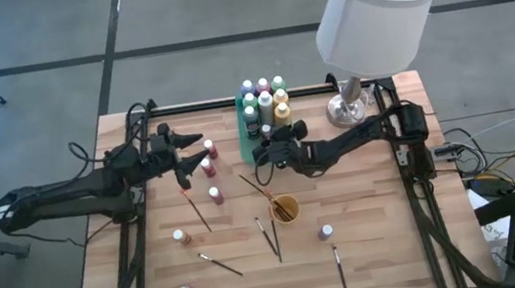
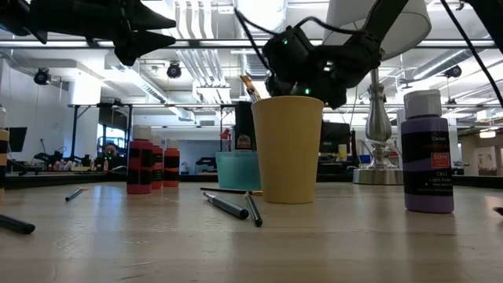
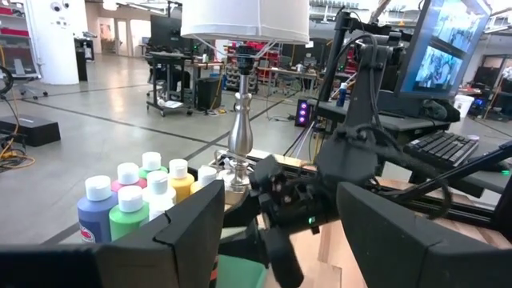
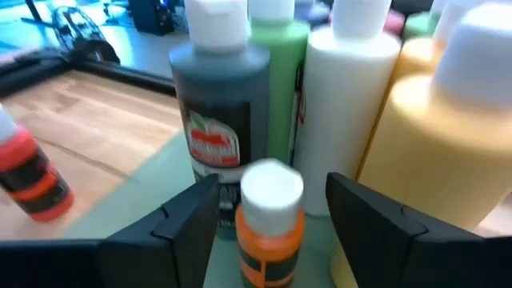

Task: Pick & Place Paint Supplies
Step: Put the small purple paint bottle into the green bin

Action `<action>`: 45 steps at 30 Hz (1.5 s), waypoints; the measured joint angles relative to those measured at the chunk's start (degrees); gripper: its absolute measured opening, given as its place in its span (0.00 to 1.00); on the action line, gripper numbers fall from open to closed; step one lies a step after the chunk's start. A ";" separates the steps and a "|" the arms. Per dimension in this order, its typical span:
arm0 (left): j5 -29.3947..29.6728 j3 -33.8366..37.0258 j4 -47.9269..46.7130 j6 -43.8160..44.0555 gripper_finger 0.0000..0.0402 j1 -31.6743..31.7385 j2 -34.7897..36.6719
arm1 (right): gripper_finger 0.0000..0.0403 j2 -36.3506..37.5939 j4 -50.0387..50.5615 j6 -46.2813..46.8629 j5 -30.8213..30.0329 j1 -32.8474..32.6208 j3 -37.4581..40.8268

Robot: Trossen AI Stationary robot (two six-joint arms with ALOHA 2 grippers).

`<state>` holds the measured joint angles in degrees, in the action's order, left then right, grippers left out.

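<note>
paint bottles [image 1: 264, 100] upright in tray [image 1: 245, 131] at upper centre: light, rigid, slick, grip below cap; right end effector [image 4: 272, 216] apart around orange bottle [image 4: 270, 224], left end effector [image 1: 198, 139] apart.

Cluster of upright pale-capped paint bottles [image 1: 264, 100] packed together at upper centre, several red bottles [image 1: 210, 163] standing scattered centre-left, thin dark-handled paintbrushes [image 1: 267, 235] lying flat across lower centre, purple bottle [image 2: 427, 151] upright at right

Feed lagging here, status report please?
Right gripper open around orange bottle in green tray. Left gripper open, empty, above red bottles. Nothing blocking.
</note>
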<state>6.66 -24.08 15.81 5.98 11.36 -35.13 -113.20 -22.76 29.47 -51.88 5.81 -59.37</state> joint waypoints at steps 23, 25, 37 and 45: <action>0.00 0.00 -0.09 0.00 0.62 0.00 0.02 | 0.58 22.19 18.65 -14.47 -0.17 -9.94 0.04; 0.00 0.00 -0.07 0.00 0.62 0.02 0.02 | 0.56 23.74 21.52 -14.20 -0.15 -11.00 0.05; 0.00 0.00 0.02 0.01 0.62 0.02 0.02 | 0.50 26.87 24.21 -14.07 -0.15 -13.04 -0.11; 0.00 0.00 -0.22 0.00 0.62 0.01 0.00 | 0.47 26.68 23.93 -19.70 -0.68 -12.74 -0.04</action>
<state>6.66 -24.08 15.59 5.98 11.38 -35.14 -86.52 1.17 9.77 -52.56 -6.93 -59.41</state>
